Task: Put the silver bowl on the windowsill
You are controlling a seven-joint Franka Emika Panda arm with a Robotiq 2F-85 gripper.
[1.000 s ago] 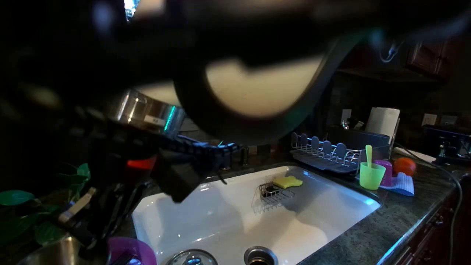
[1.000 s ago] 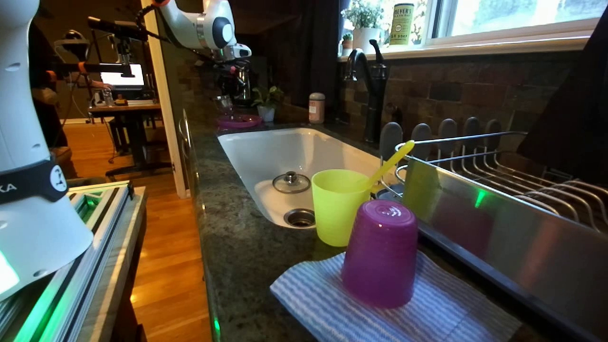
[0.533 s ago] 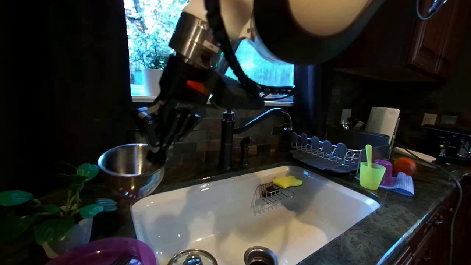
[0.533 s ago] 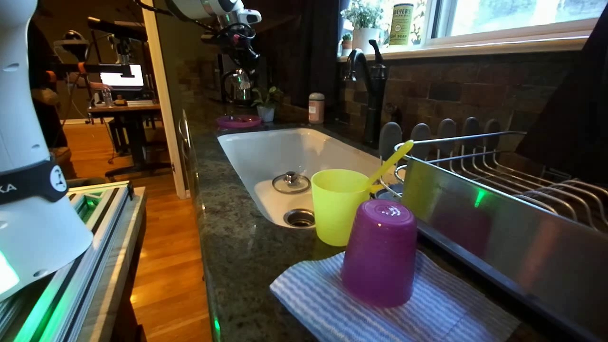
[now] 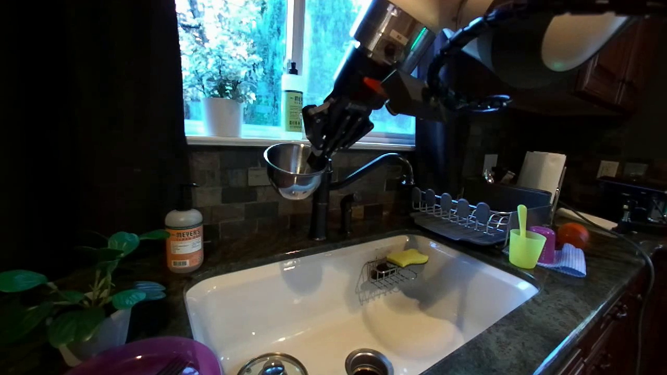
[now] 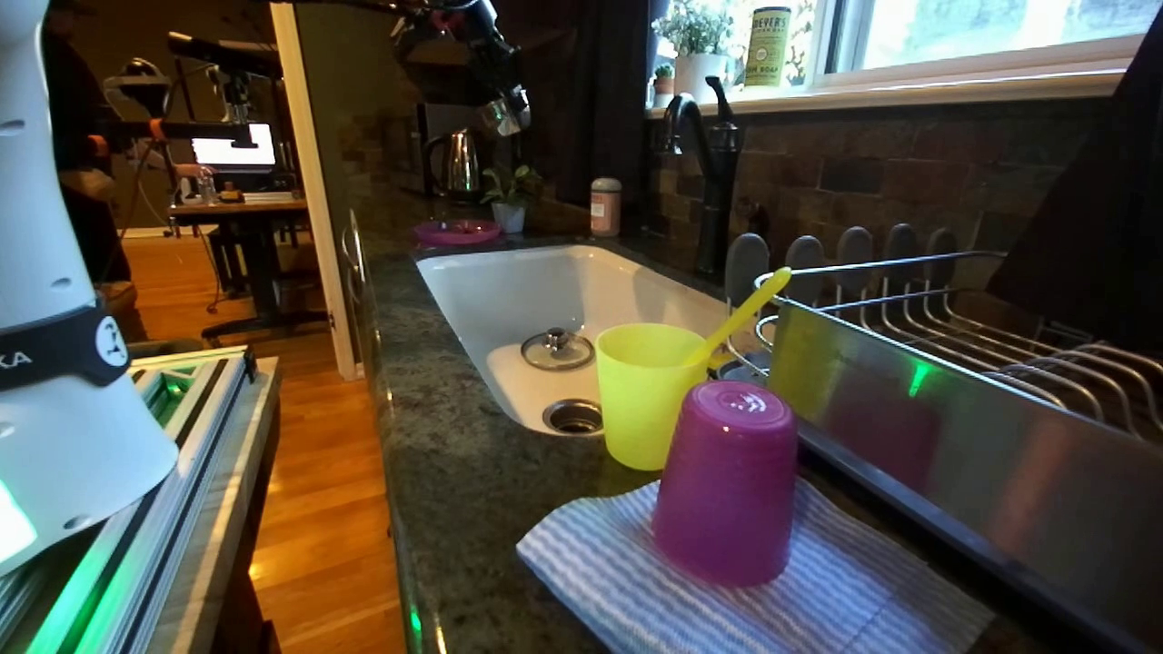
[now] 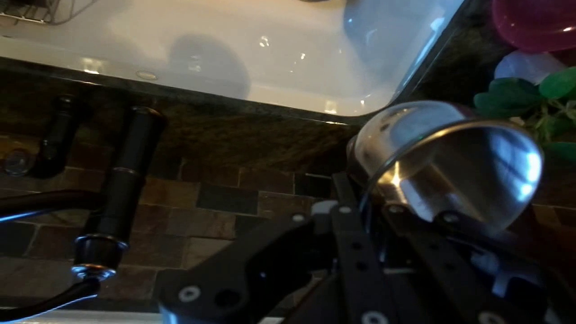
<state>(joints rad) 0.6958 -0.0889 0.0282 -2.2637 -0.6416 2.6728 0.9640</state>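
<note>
The silver bowl [image 5: 293, 179] hangs in the air in front of the tile wall, just left of the faucet in an exterior view. Its rim is near sill height, and its body is below. My gripper [image 5: 318, 159] is shut on the bowl's right rim. In the wrist view the bowl [image 7: 463, 166] is tilted, with its rim between the fingers [image 7: 366, 202]. In an exterior view the bowl [image 6: 502, 118] is small beneath the dark gripper [image 6: 513, 95]. The pale windowsill [image 5: 250, 141] runs behind and above the bowl; it also shows in an exterior view [image 6: 909, 95].
On the sill stand a white plant pot [image 5: 223, 117] and a yellow-labelled soap bottle [image 5: 293, 104]. The black faucet [image 5: 319, 208] rises beside the bowl. An orange-labelled soap bottle [image 5: 184, 242], leafy plant [image 5: 78, 302] and purple bowl [image 5: 146, 354] stand left of the white sink [image 5: 260, 312].
The gripper has carried the silver bowl up and rightwards, from low beside the purple bowl to in front of the wall under the window. The orange-labelled bottle is now uncovered.
</note>
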